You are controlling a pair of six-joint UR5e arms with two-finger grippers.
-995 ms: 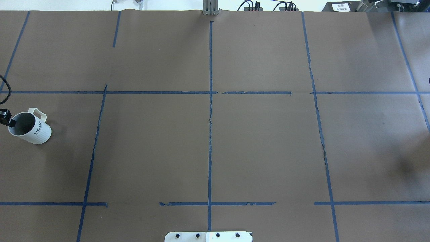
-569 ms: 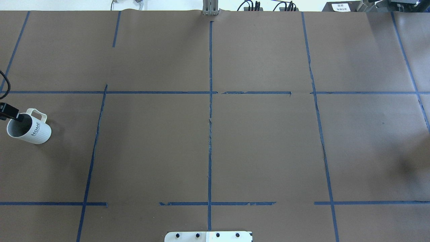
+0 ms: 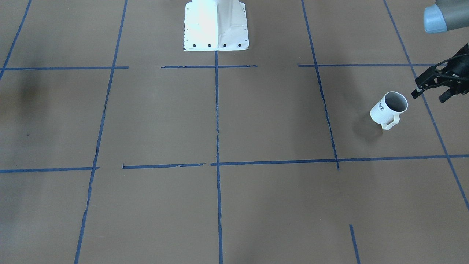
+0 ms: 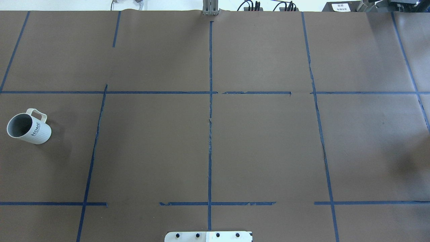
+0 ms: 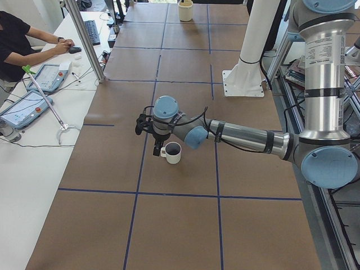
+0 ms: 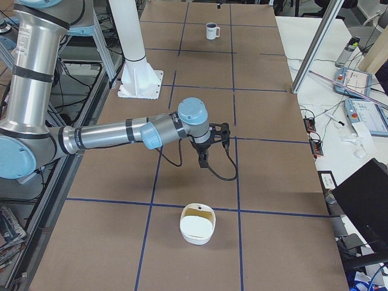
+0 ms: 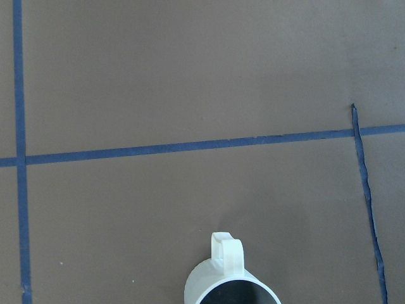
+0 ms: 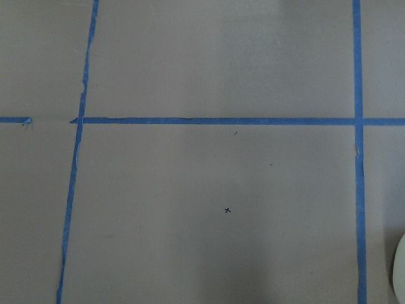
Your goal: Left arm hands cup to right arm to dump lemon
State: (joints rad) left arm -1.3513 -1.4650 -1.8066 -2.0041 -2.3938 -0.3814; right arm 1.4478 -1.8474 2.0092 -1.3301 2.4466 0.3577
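Observation:
The white ribbed "HOME" cup [image 4: 29, 128] stands upright at the table's left edge, handle toward the far side; it also shows in the front view [image 3: 389, 108] and at the bottom of the left wrist view [image 7: 231, 286]. Its inside looks grey, and no lemon shows. My left gripper [image 3: 429, 96] hovers just beside the cup, toward the table's edge, with its jaws apart and empty. It is outside the overhead view. My right gripper [image 6: 205, 153] shows only in the right side view, over bare table, and I cannot tell whether it is open or shut.
A white bowl [image 6: 197, 227] sits on the table near the right gripper; its edge shows in the right wrist view [image 8: 400, 272]. The white robot base [image 3: 216, 25] stands at mid table edge. Blue tape lines cross the brown table cover [image 4: 262, 141].
The left gripper's fingertip, which was at the cup's rim, has drawn back to the left and out of the overhead view. The cup stays in place.

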